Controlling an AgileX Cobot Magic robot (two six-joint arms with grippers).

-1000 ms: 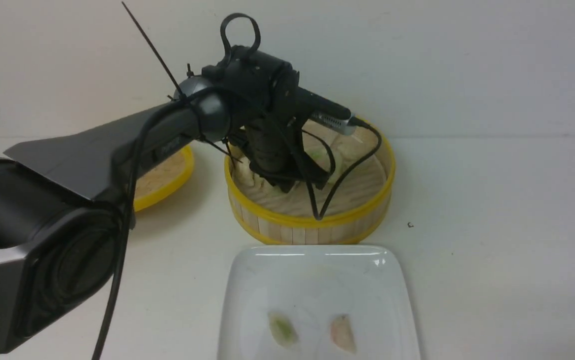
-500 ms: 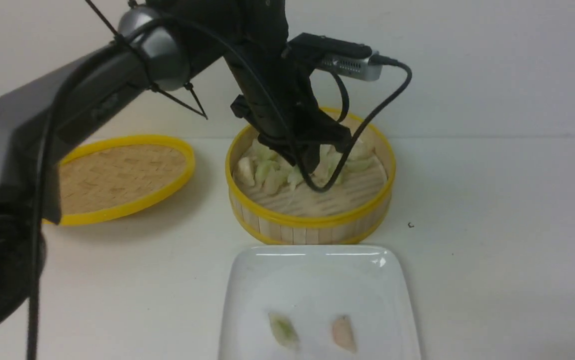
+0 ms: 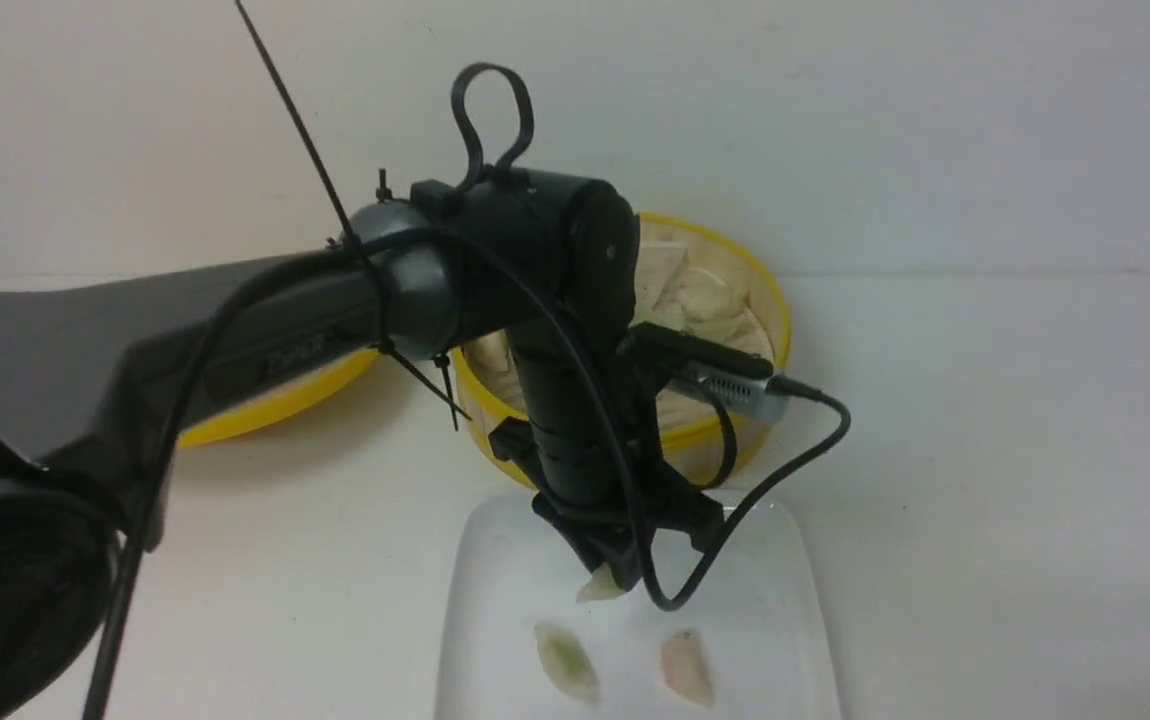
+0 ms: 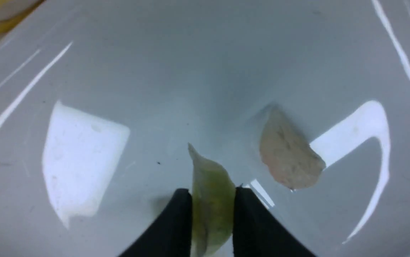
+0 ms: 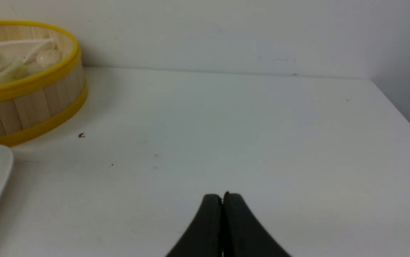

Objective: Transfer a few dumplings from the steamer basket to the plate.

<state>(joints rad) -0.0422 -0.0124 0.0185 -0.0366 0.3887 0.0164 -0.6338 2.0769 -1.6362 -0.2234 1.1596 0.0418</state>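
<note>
White tabletop (image 5: 262,125), left fingers (image 4: 174,225) pinching dumpling (image 4: 212,200) over plate (image 4: 155,71), right fingers (image 5: 208,221) closed empty, arm lettering (image 3: 295,350) blurred

Matte black, with grey rounded joint (image 3: 405,290), looped black cables (image 3: 492,70), zip ties (image 3: 291,115), silver wrist camera (image 3: 735,388), tapered black fingers (image 4: 174,225).

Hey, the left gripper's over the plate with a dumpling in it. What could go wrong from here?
1. The held dumpling hangs in the left gripper over the plate, close to the green dumpling. If released here, it may land on or against that one.
2. The black cable loops low near the pink dumpling and could drag it.
3. The held dumpling looks soft and might cling to a finger.
</note>
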